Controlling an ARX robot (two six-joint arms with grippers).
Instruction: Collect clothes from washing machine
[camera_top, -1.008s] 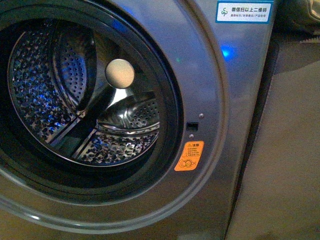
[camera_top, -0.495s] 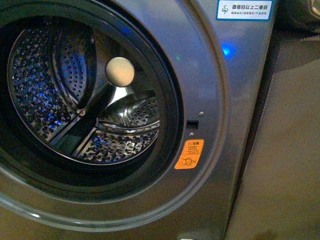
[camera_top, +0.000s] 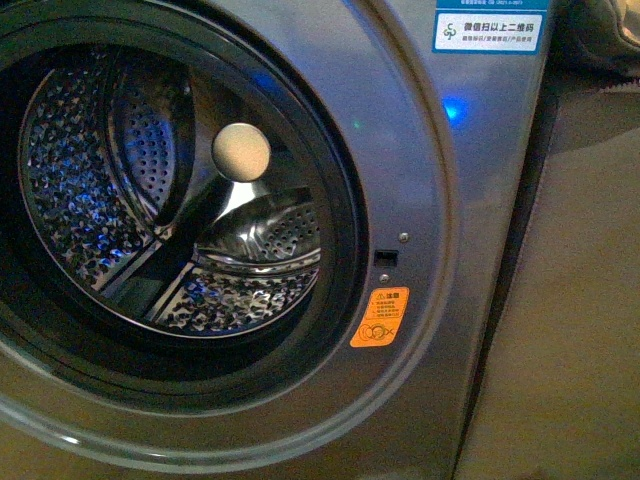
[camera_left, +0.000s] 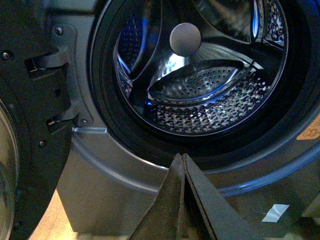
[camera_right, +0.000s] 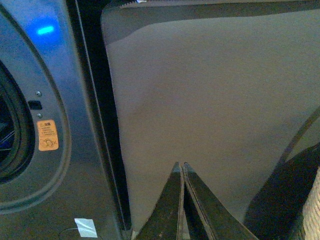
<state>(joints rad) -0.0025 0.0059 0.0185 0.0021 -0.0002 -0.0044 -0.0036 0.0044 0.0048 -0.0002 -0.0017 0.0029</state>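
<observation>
Open washing machine (camera_top: 430, 180), no clothes visible in drum (camera_top: 170, 200).
Left gripper (camera_left: 183, 165) and right gripper (camera_right: 181, 172) were pinched together, empty; soft light fabric would likely need bunch-pinching.

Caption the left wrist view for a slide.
Left gripper, fingers closed and empty, faces the washing machine and its open drum.

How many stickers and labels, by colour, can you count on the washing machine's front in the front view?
Orange warning sticker: 1
White and blue label: 1
Total on the washing machine: 2
</observation>
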